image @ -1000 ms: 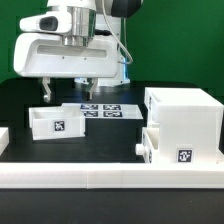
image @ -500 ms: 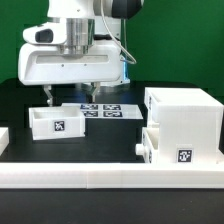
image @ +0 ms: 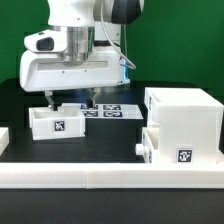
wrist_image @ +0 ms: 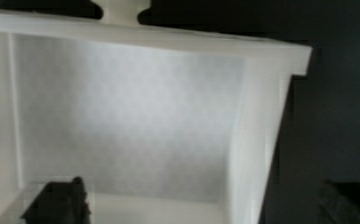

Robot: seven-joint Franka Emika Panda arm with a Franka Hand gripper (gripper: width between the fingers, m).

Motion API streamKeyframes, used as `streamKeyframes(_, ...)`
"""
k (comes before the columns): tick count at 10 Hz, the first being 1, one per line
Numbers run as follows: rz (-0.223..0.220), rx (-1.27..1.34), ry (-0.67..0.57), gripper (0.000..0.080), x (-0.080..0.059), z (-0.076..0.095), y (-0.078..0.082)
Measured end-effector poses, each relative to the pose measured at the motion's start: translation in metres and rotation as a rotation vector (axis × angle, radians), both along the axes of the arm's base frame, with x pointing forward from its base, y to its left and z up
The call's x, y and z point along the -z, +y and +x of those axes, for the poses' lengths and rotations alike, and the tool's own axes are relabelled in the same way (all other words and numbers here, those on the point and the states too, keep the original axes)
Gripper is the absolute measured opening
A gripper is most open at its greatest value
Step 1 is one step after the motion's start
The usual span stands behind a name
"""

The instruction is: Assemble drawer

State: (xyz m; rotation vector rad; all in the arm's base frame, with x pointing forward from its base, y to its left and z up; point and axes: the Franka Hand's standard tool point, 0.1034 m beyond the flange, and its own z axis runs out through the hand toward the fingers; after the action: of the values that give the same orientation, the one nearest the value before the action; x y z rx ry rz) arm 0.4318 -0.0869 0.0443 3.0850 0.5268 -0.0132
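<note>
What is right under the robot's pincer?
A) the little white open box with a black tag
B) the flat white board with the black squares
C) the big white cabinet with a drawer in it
A: the open pincer hangs just above the little white open box, and the wrist view looks straight down into the box's pale inside.

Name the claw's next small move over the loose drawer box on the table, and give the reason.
Probably lower the claw straight down, then close it. It hangs open just above the loose drawer box. In the wrist view one fingertip sits over the box's inside and the other outside its side wall, so that wall lies between the jaws, not yet gripped.
</note>
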Motion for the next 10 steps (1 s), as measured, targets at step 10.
streamKeyframes(10,0.004,0.000,0.054,0.0649,0.038,-0.024,0.000)
